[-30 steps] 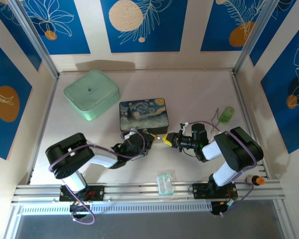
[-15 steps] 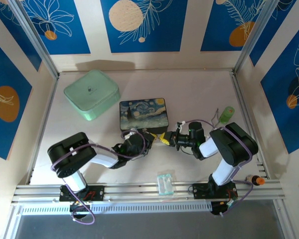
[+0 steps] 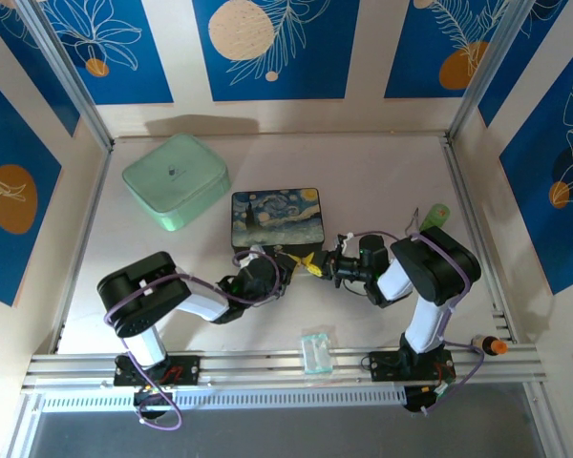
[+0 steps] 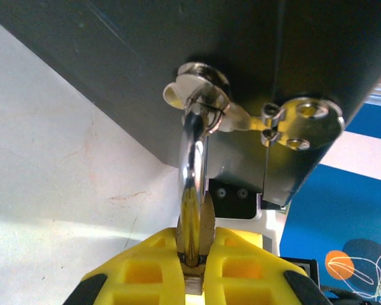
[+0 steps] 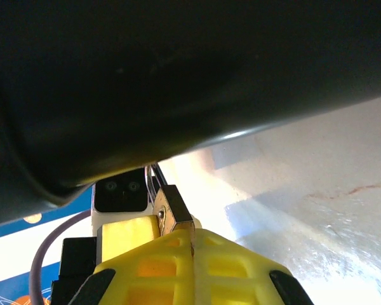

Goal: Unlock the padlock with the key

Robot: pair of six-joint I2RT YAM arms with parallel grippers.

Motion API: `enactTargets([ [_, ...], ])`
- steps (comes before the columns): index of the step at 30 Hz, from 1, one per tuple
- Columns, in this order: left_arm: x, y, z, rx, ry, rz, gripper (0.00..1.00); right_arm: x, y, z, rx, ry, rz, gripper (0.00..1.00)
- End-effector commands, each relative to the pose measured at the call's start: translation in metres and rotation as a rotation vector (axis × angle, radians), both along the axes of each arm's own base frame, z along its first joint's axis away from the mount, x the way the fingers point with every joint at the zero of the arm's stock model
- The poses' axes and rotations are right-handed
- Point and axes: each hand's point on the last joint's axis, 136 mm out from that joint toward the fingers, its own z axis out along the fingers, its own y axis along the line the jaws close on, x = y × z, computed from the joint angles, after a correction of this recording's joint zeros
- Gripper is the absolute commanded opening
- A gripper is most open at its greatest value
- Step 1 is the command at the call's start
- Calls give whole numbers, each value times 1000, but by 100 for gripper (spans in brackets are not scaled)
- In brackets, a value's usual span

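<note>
The padlock (image 4: 192,184) is hooked by its silver shackle through the latch on the near side of the starry-night tin (image 3: 275,218). The left claw (image 4: 195,248) is clamped on the padlock. The right claw (image 5: 192,244), fingers pressed together, meets its brass body. The tin sits mid-counter (image 3: 382,181).

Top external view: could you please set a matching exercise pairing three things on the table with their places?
Things:
1. mint-green rounded square box
2. dark starry-night painted rectangular tin
3. small clear plastic packet

Places:
A. near edge, middle
B. far left
C. centre

Pairs: 1-B; 2-C; 3-A
</note>
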Motion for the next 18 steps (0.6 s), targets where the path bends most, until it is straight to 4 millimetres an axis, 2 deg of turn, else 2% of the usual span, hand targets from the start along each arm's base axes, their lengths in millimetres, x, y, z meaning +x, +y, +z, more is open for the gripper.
enactTargets([
  [1,-19,-40,32,-123,-31,-134,0,5,15,14,17,-30,-29,9],
  [4,-17,-35,30,-111,-35,-115,0,3,16,15,-6,-38,-38,22],
  [11,-9,-13,20,-48,-35,-57,0,-11,-4,11,-124,-52,-63,32],
  [15,-7,-5,16,-27,-31,-38,0,-20,-16,14,-200,-78,-71,33],
  [18,-6,-1,15,-14,-28,-31,0,-27,-24,17,-271,-103,-53,26],
])
